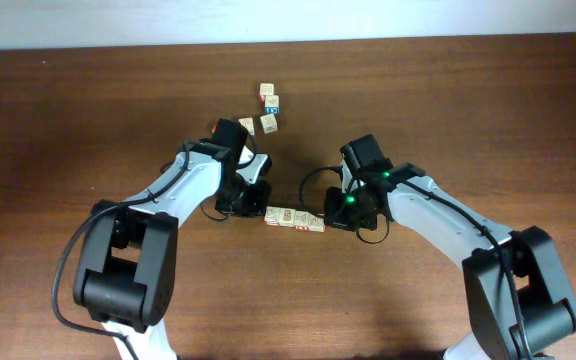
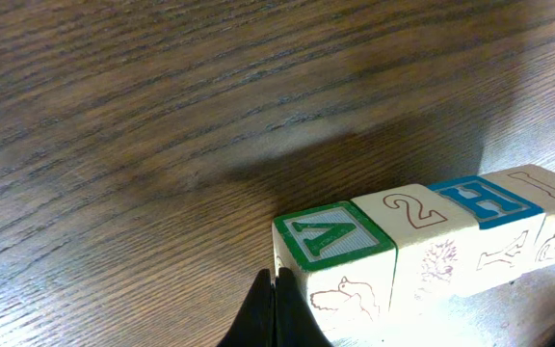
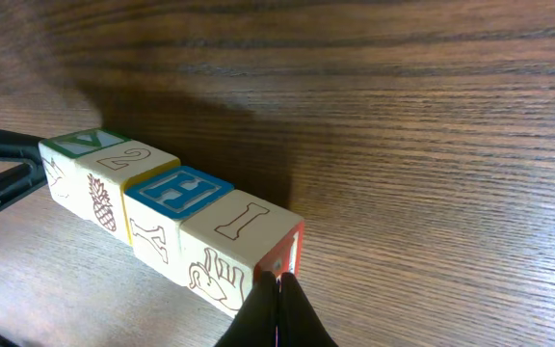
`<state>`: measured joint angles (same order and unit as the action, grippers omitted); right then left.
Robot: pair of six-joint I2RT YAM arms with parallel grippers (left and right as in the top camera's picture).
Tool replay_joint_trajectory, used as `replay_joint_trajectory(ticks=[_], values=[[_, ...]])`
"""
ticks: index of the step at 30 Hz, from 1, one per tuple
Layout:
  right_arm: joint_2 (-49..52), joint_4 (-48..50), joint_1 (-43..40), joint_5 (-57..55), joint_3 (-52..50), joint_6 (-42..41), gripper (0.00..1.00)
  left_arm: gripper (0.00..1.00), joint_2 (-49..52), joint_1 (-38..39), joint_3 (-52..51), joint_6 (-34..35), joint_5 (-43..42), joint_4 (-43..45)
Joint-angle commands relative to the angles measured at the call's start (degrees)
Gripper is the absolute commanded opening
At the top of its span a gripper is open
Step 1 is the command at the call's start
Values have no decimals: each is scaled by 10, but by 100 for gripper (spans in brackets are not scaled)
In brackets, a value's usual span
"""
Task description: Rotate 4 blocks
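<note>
The left fingers are pressed together, their tips at the end face of the green V block. The right fingers are also together, tips against the red end of the I block. The row of four blocks lies straight between both pairs on the tabletop; spare cubes sit beyond the left fingers

1. Table: dark brown wood grain.
2. Green block: green top, pale letter V; pale side, outlined bird.
3. Number block: pale top, brown outlined 2.
4. Blue block: blue top, pale letter; outlined bone on side.
5. End block: pale top, outlined I; red end face.
</note>
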<state>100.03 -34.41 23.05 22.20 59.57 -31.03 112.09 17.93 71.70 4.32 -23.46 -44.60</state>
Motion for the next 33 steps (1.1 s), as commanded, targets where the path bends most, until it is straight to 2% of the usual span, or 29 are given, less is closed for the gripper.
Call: replay_joint_trajectory(ticks=[1,13,24,26,29,33], values=[[-20,6,32,42,32,8,4,0,5,22,3,4,-41,0],[-20,-11,85,26,97,7,4,0,5,23,3,4,-41,2],[-9,-5,97,11,101,3,4,0,5,23,3,4,-29,2],[-1,-2,97,11,101,3,4,0,5,7,3,62,26,4],[8,4,97,9,101,3,4,0,5,-42,3,125,38,19],[8,21,103,9,101,6,4,0,5,-81,3,137,38,52]])
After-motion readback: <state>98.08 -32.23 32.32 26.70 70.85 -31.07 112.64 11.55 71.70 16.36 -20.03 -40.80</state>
